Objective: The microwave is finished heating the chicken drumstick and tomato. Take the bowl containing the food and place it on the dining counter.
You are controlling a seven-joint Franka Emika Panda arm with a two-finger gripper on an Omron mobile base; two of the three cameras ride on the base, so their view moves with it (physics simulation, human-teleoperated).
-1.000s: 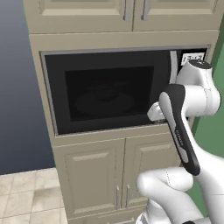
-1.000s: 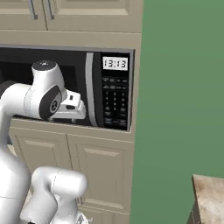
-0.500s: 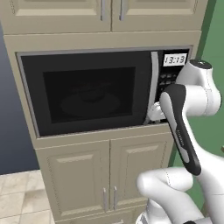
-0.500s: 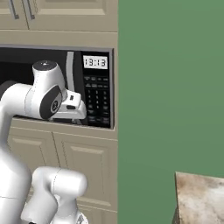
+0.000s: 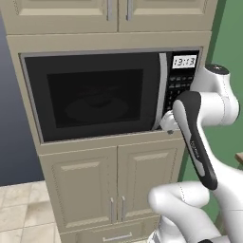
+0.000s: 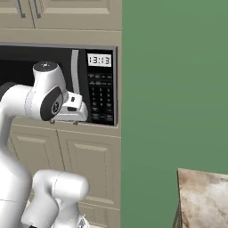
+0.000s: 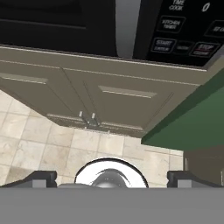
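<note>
In the left base view, the microwave (image 5: 102,97) is seen shut, a dim bowl (image 5: 97,105) behind its glass. In the right base view, the dining counter (image 6: 202,196) lies lower right. In the hand view, the gripper (image 7: 111,177) is spread wide, nothing held.

your arm rises from the base at 5 o'clock in the left base view, goes up through a dark-banded forearm and bends at the elbow near 2 o'clock, with the wrist folding back toward centre. in the right base view the same elbow sits at 10 o'clock and the hand points toward 3 o'clock. your gripper (image 7: 112,177) has its jaws spread wide with nothing between them; the finger tips (image 7: 43,178) sit far apart at 7 and 5 o'clock in the hand view. the hand is aimed down toward the floor.
</note>
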